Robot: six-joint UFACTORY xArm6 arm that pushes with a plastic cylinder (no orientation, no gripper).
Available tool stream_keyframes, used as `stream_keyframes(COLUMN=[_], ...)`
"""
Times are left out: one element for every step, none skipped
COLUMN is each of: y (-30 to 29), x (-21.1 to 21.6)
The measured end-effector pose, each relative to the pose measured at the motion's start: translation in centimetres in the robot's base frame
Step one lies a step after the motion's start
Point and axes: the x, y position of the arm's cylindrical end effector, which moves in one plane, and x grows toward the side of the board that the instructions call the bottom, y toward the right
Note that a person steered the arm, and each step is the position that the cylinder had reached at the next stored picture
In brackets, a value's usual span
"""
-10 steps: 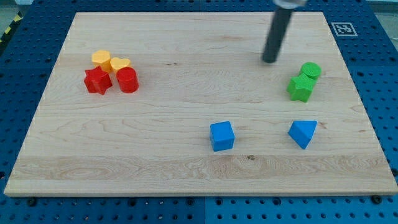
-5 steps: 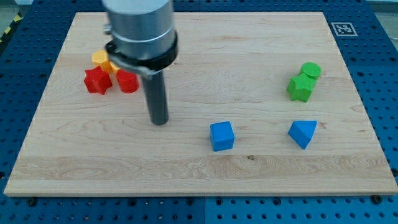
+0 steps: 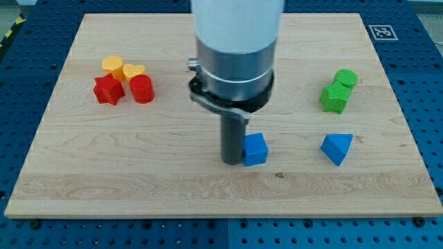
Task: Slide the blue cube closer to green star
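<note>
Having swept rightward from the red blocks, my tip [image 3: 233, 162] now touches the blue cube [image 3: 255, 149], nudged slightly right.

We record a pale wood-grain bench [image 3: 104, 159], blue cube [image 3: 256, 149], blue triangular block [image 3: 337, 147], green star [image 3: 334, 98], green cylinder [image 3: 345, 77], red star [image 3: 108, 90], red cylinder [image 3: 142, 89], two yellow blocks [image 3: 113, 66], dark rod with our tip [image 3: 232, 162].

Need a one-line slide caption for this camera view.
My tip presses the blue cube's left side; the green star sits up and right.
</note>
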Motion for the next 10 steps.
stream_keyframes(y=[2.3, 5.1, 7.9, 10.6, 13.4, 16.2, 18.0, 18.0, 17.9, 17.5], x=[0.0, -0.1, -0.6, -1.5, -2.2, -2.9, -3.7, -4.0, -4.7, -5.0])
